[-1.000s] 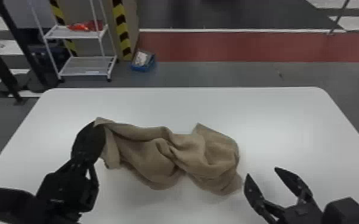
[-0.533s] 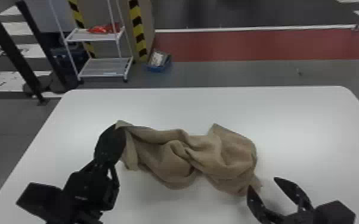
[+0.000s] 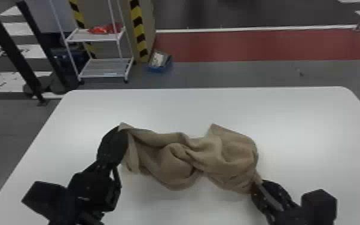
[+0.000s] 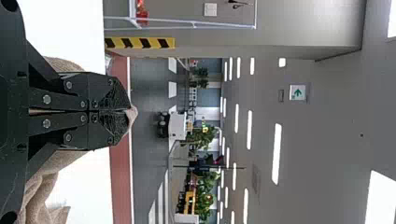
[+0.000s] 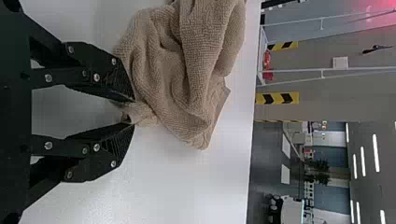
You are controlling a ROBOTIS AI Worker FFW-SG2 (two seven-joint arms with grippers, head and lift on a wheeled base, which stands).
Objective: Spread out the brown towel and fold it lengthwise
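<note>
Brown towel (image 3: 170, 163) with 1 corner pinched and a 2nd ready to take.
It lies bunched across the middle of the head view on the white table (image 3: 314, 131); left of centre, the left gripper (image 4: 130, 112) is closed on a corner, while at lower right the right gripper (image 5: 133, 113) has its 2 fingers parted around another. Best to close squarely on that corner, then draw both apart evenly, low and gently, so neither slips.
</note>
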